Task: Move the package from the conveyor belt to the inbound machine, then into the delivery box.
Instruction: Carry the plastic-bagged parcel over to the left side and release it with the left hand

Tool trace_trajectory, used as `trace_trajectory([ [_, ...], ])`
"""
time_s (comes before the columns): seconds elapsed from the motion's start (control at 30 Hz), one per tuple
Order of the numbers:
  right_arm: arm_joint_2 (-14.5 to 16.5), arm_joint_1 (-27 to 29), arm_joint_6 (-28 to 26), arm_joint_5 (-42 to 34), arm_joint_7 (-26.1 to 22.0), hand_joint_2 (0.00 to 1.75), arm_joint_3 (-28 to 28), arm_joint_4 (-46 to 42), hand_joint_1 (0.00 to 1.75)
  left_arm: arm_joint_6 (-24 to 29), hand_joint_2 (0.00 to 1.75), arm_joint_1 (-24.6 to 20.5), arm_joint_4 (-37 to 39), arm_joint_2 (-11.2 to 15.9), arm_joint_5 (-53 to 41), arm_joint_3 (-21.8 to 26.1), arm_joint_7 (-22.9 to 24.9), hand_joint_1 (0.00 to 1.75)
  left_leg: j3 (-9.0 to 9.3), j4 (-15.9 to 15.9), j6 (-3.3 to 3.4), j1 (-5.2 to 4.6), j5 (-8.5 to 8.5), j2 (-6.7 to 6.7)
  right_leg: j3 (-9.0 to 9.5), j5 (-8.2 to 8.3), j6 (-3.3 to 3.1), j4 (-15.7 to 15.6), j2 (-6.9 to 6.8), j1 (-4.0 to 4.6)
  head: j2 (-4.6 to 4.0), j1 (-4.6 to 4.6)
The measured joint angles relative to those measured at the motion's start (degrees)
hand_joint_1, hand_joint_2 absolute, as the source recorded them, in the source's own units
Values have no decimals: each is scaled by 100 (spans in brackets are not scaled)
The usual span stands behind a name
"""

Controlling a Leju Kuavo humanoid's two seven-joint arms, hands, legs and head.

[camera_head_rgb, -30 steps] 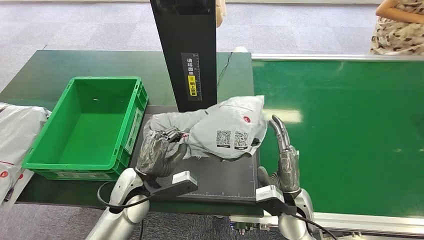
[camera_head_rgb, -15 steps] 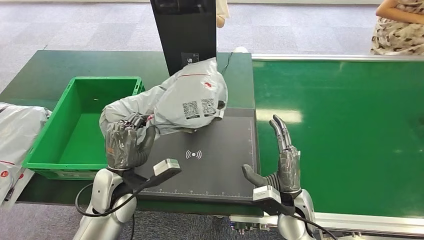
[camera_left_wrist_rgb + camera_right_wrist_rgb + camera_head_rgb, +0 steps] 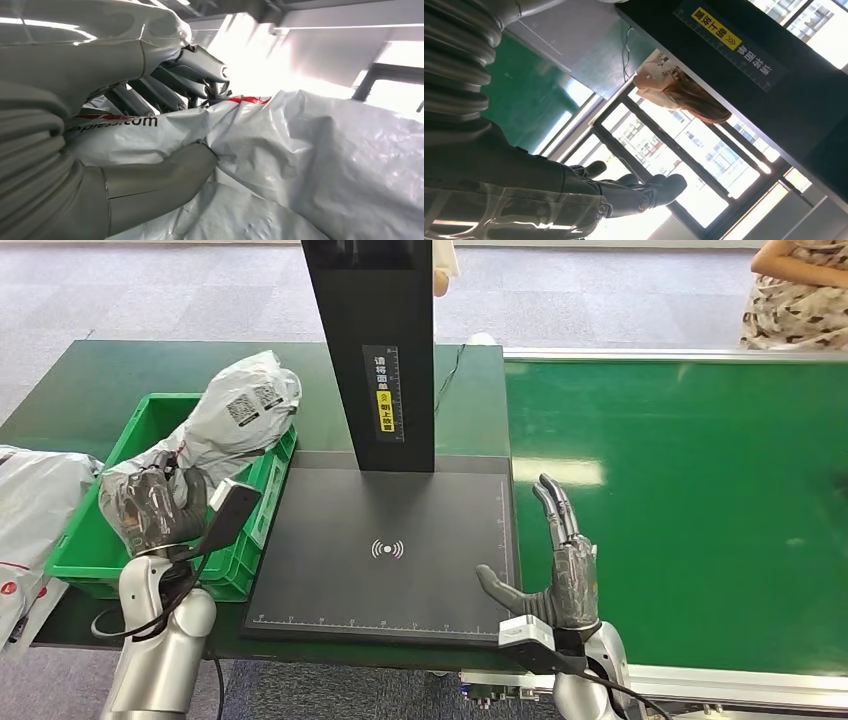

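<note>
Right now the left hand [image 3: 152, 508] grips one crumpled end of the grey package [image 3: 228, 418], thumb and fingers [image 3: 165, 85] pinched tight into the plastic, as the left wrist view shows close up. It holds the bag in the air over the green box [image 3: 92, 545], above the box's right wall, with the bulk of the bag tilted up and away from the hand and its printed codes facing upward. It is not resting on anything. The right hand [image 3: 560, 570] holds nothing; its fingers are straight and spread, thumb out to the side, palm turned toward the machine [image 3: 385, 550], at the seam between the machine's dark platform and the green belt [image 3: 690, 500]. That platform lies bare, its small wireless mark showing at the middle, with the black post [image 3: 375, 350] standing at its back edge. More grey bags [image 3: 30, 510] lie on the table left of the box. A person [image 3: 795, 290] in patterned clothing is at the far right beyond the belt.
</note>
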Motion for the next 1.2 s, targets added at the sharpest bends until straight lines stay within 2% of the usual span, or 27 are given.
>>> trace_trajectory([
  [0.17,1,-8,67,43,52,175,-2,-8,0,-180,175,-106,204,-3,-109,317,78,171,-1,0,0,0,0,-1,0,0,0,-1,-1,0,0,1],
  [0.2,1,-11,84,43,54,175,-3,-8,0,-234,175,-121,240,-5,-130,344,79,152,-1,0,0,0,0,-1,0,0,0,-1,-1,-1,0,1],
  [0.3,1,-24,114,49,55,175,-3,-8,0,-423,175,-152,358,-20,-157,375,73,24,-1,0,0,0,0,-1,0,0,0,-1,-1,-1,0,0],
  [0.33,1,-26,119,50,55,175,-3,-8,0,-487,175,-158,394,-28,-144,376,58,0,-1,0,0,0,0,-1,0,0,0,-1,-1,-1,0,0],
  [0.5,1,-36,151,107,54,175,-5,3,0,-646,175,-162,503,-116,71,363,-99,0,-1,0,0,0,0,-1,0,0,0,-1,-1,-1,0,1],
  [0.63,1,-51,189,139,51,175,-5,13,0,-351,175,-149,493,-175,455,338,-398,0,-1,0,0,0,0,-1,0,0,0,0,-1,-1,0,1],
  [0.7,1,-58,197,142,50,175,-7,13,0,14,175,-112,389,-203,829,328,-858,0,-1,0,0,0,0,-1,1,0,0,0,-1,0,0,0],
  [0.77,1,-64,202,141,50,175,-9,13,0,314,175,-75,194,-259,1234,345,-1511,0,-2,0,0,0,0,-3,1,-1,1,0,-4,0,0,0],
  [0.93,1,-119,200,65,47,175,-12,28,0,421,175,90,-581,-634,2644,588,-3432,0,-4,0,1,-1,-1,-1,1,-1,1,-1,-2,-1,0,1],
  [1.0,1,-131,197,-25,25,175,-13,34,0,389,175,206,-884,-694,3373,534,-3820,0,-3,1,2,-1,-2,-1,0,-1,1,-3,-2,-2,0,0],
  [1.07,-2,-138,202,-159,-18,175,-16,35,0,148,175,339,-1143,-648,4015,305,-3846,0,-3,1,3,0,-3,-3,0,-2,1,-4,-6,-2,0,-1],
  [1.1,-3,-142,218,-246,-42,175,-17,35,0,-138,175,395,-1247,-607,4313,143,-3777,0,-3,1,4,0,-3,-5,0,-2,1,-4,-9,-2,0,-1],
  [1.2,-3,-149,369,-539,-130,175,-21,35,0,-1652,175,521,-1402,-465,5299,-409,-3429,0,-3,1,4,0,-3,-5,1,-3,0,-3,-12,-2,0,0],
])
